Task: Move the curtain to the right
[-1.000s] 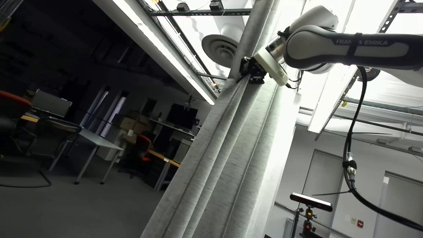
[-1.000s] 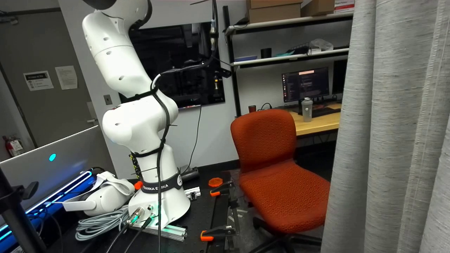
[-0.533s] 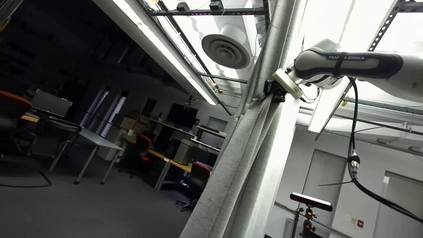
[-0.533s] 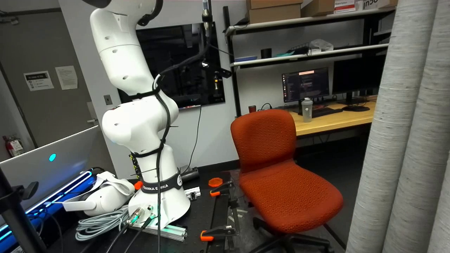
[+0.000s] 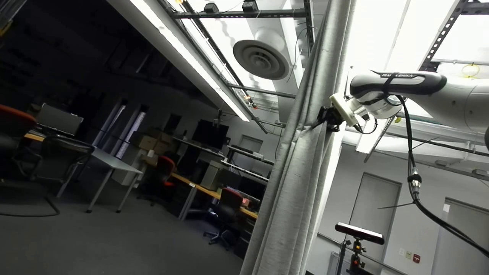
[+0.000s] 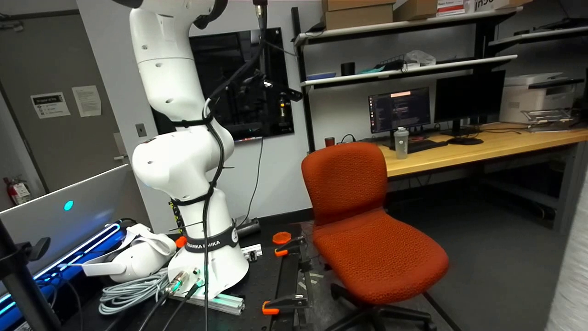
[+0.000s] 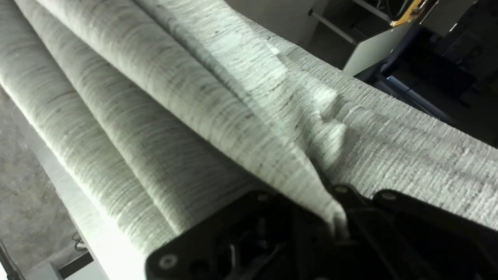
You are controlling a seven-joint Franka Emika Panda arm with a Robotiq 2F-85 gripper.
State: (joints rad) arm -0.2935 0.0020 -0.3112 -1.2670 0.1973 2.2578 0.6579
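The curtain (image 5: 294, 191) is a tall grey-white woven drape with long vertical folds, hanging at a slant right of centre in an exterior view. Only a narrow strip of the curtain (image 6: 572, 271) shows at the far right edge in an exterior view. My black gripper (image 5: 320, 121) is at the upper part of the curtain, with creases spreading from the grip. In the wrist view the gripper (image 7: 334, 214) is shut on a pinched fold of the curtain (image 7: 249, 128). The fingertips are partly hidden by dark shadow and fabric. The gripper is out of view in an exterior view.
An orange chair (image 6: 349, 184) stands beside the robot's black table (image 6: 271, 276). Behind it are a wooden desk (image 6: 432, 158) with monitors and a printer (image 6: 533, 99). A camera on a stand (image 5: 359, 233) is right of the curtain. A black cable (image 5: 408, 145) hangs from the arm.
My gripper has moved right and down in an exterior view, dragging the held curtain right and bunching it. The curtain has slid to the right edge in an exterior view, uncovering desk and printer.
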